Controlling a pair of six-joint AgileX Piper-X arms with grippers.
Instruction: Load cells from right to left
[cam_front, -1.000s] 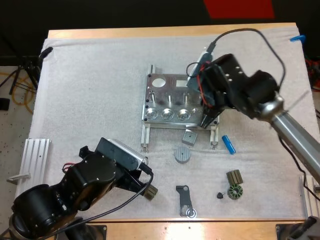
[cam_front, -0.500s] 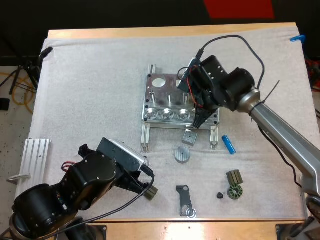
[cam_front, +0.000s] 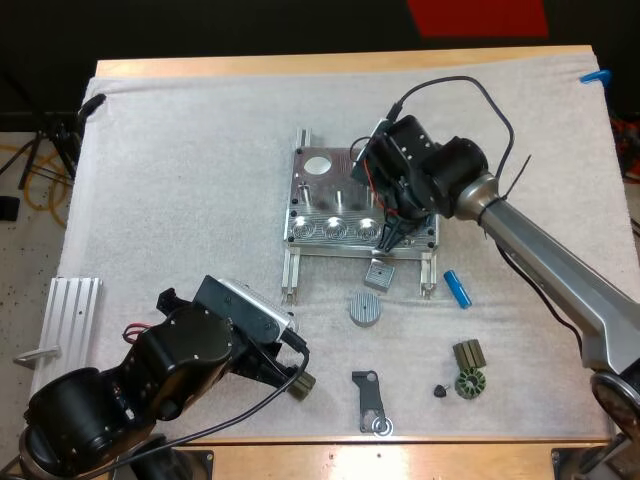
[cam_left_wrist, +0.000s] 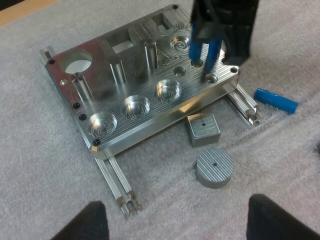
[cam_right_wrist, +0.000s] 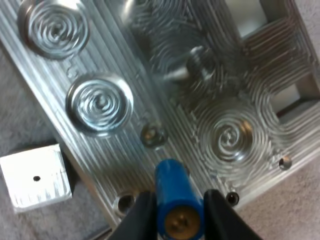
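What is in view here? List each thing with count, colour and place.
metal fixture: one, silver, mid-mat
held blue cylinder: one, blue, over the fixture's near right corner
loose blue cylinder: one, blue, on the mat right of the fixture
square block: one, silver, just in front of the fixture
round disc: one, grey, beside the block
flat bracket: one, dark, mat's near edge
small dark parts: three, near right
ribbed rail: one, silver, mat's left edge
mat: one, white
left tool: open, facing the fixture
right tool: shut on the held cylinder

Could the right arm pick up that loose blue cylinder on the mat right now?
Probably not yet: the right gripper holds another blue cylinder between its fingers, over the metal fixture.
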